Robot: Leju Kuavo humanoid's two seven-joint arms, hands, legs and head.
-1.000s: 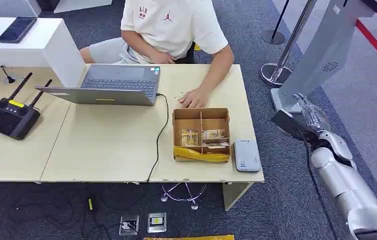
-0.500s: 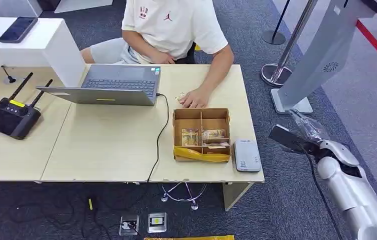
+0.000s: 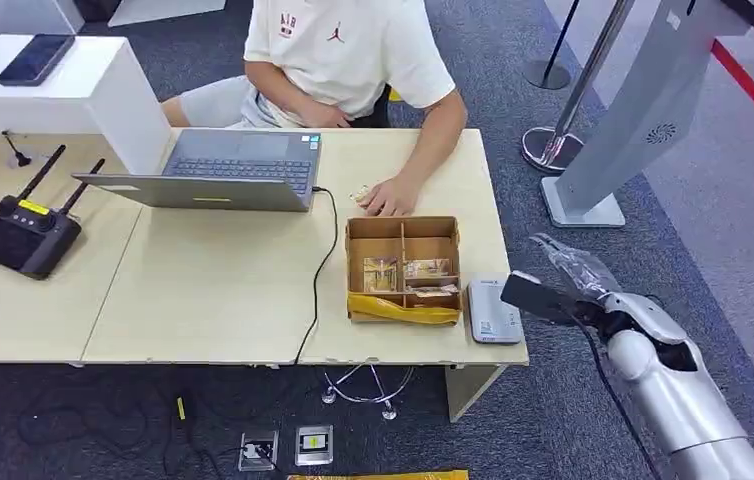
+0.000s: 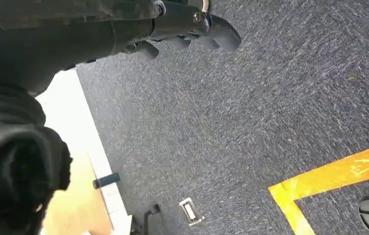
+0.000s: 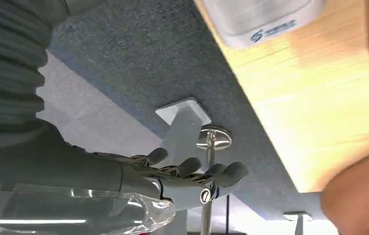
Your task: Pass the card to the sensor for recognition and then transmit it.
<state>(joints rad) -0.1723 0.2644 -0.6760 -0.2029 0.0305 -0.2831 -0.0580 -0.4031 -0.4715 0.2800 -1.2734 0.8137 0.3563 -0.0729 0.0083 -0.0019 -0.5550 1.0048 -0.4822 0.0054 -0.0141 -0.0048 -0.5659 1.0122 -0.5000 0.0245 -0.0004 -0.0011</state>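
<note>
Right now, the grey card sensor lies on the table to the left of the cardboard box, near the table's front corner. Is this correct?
Not quite. The head view shows the grey card sensor lying to the right of the cardboard box, not the left. The rest holds: it is on the table, near the front corner.

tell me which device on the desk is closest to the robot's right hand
The small grey card reader at the desk's right front corner, beside the cardboard box. The right hand is just off that corner.
</note>
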